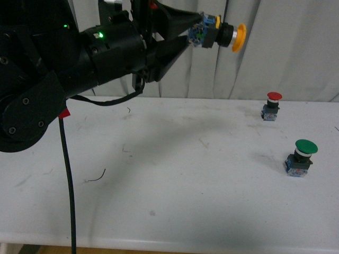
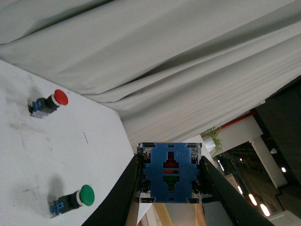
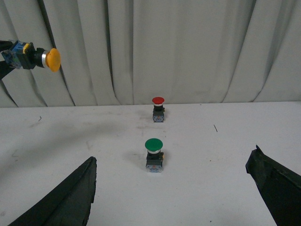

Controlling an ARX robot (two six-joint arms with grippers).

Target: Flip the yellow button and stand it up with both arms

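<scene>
High above the table, my left gripper (image 1: 197, 33) is shut on the blue base of the yellow button (image 1: 222, 34). The button lies sideways in the air, its yellow cap pointing right. In the left wrist view its blue base (image 2: 170, 173) fills the space between the two black fingers. The right wrist view shows the yellow button (image 3: 34, 56) at the far upper left, in front of the curtain. My right gripper (image 3: 171, 188) is open and high over the table, its fingers spread wide with nothing between them. The right arm does not show in the front view.
A red-capped button (image 1: 271, 106) stands upright at the back right of the white table (image 1: 175, 185). A larger green-capped button (image 1: 301, 157) stands nearer, to the right. A grey curtain (image 1: 286, 47) hangs behind the table. A black cable (image 1: 68, 180) drops from the left arm.
</scene>
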